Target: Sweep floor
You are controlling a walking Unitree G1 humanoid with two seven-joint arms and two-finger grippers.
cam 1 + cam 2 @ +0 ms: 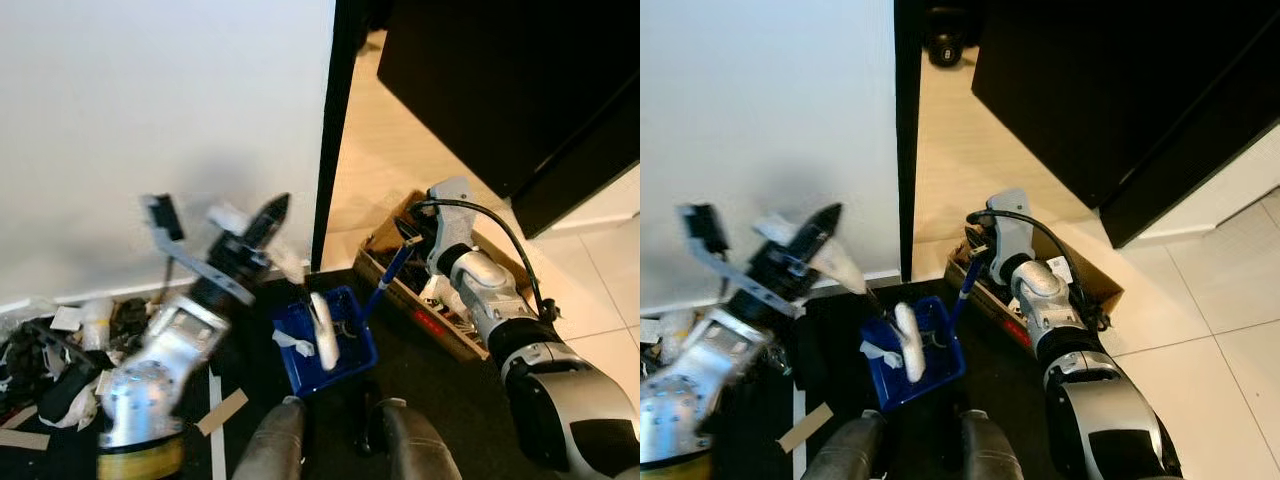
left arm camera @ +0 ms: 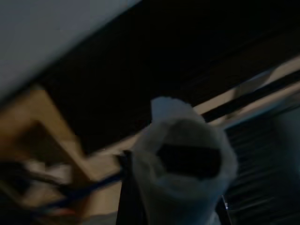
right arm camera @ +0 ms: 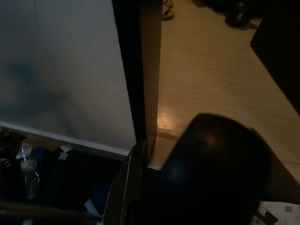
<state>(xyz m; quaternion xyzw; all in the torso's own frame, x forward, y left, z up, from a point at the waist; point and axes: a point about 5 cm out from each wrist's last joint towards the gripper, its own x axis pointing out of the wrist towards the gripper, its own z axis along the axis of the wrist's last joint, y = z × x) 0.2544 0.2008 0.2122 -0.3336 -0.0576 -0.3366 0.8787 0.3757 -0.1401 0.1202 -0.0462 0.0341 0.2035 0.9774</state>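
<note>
Behind the blurred left tool [image 1: 268,222], dustpan [image 1: 345,340] half-hidden.

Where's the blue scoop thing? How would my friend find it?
Find the white wall and follow its black edge down to the dark floor. The blue dustpan lies there, just ahead of the robot's feet and left of a cardboard box. It is the only bright blue tray, with white scraps inside.

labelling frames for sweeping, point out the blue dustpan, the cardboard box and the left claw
blue dustpan [image 1: 350,358]: left eye view, on its blue pan floor.
cardboard box [image 1: 1102,290]: right eye view, on its far brown wall.
left claw [image 1: 268,222]: left eye view, between the raised black fingertips.
</note>
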